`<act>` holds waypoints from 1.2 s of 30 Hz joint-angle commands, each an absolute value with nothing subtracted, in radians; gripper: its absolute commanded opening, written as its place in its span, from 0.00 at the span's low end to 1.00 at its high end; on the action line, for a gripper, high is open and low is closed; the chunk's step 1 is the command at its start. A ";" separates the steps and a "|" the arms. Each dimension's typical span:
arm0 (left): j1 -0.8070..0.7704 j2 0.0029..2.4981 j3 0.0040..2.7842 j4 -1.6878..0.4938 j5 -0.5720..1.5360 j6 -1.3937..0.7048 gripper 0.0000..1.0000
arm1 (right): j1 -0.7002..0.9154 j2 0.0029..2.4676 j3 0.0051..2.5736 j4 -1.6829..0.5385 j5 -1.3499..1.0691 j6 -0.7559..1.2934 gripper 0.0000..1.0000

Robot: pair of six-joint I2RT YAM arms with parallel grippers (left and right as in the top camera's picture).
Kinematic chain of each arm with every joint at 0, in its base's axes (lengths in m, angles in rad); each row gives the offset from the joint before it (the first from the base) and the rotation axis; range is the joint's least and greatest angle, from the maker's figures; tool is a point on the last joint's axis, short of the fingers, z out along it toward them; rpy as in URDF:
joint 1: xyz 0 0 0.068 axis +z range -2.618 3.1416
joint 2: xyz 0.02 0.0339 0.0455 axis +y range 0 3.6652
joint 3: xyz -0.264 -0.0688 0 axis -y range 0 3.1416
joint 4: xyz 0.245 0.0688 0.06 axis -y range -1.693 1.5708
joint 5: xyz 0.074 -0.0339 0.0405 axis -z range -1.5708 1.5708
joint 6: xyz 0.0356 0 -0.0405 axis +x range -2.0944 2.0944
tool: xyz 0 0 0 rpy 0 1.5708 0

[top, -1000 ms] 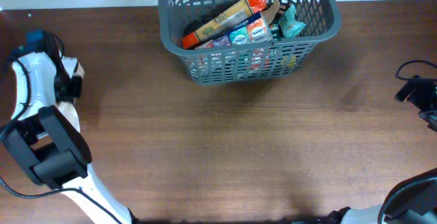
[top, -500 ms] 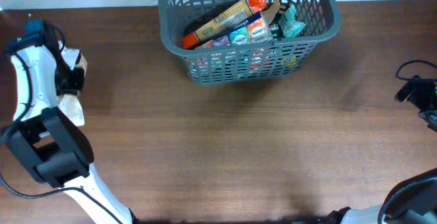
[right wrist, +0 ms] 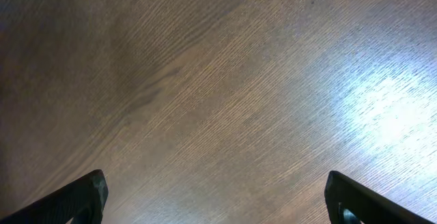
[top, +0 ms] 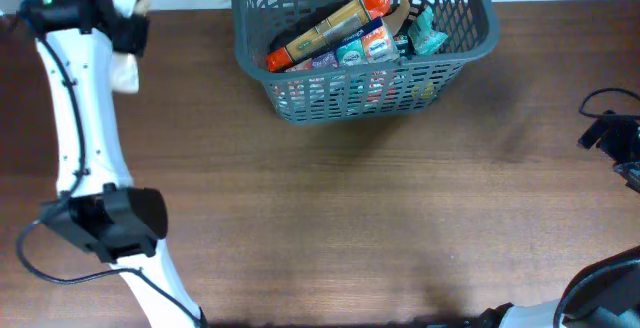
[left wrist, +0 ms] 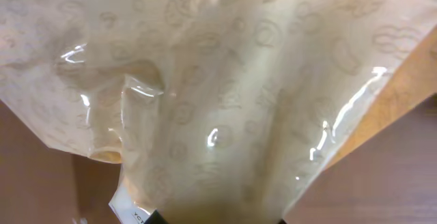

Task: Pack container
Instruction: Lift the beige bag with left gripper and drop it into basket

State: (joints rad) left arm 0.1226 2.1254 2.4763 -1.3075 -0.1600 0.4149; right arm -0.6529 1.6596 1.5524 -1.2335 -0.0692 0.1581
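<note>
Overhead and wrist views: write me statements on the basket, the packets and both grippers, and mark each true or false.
1. The left gripper holds a pale packet. True.
2. The pale packet lies inside the container. False: it is outside, to the container's left.
3. The right gripper is shut on a packet. False: it is open and empty above the table.
4. The container holds several packets, with an orange packet on top. True.

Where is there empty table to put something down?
The wide bare table in front of the container, between the left arm and the right arm, is free. The container is crowded with packets, and the left gripper holds a cream packet beside it.
</note>
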 commanded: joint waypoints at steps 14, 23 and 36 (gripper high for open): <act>-0.273 2.120 2.766 -1.234 -0.138 0.870 0.02 | -0.655 1.662 1.547 -1.234 -0.070 0.167 0.99; -0.299 2.178 2.744 -1.250 0.174 1.007 0.02 | -0.655 1.662 1.547 -1.234 -0.071 0.167 0.99; -0.300 2.428 2.734 -1.238 0.266 0.922 0.54 | -0.655 1.662 1.547 -1.234 -0.071 0.167 0.99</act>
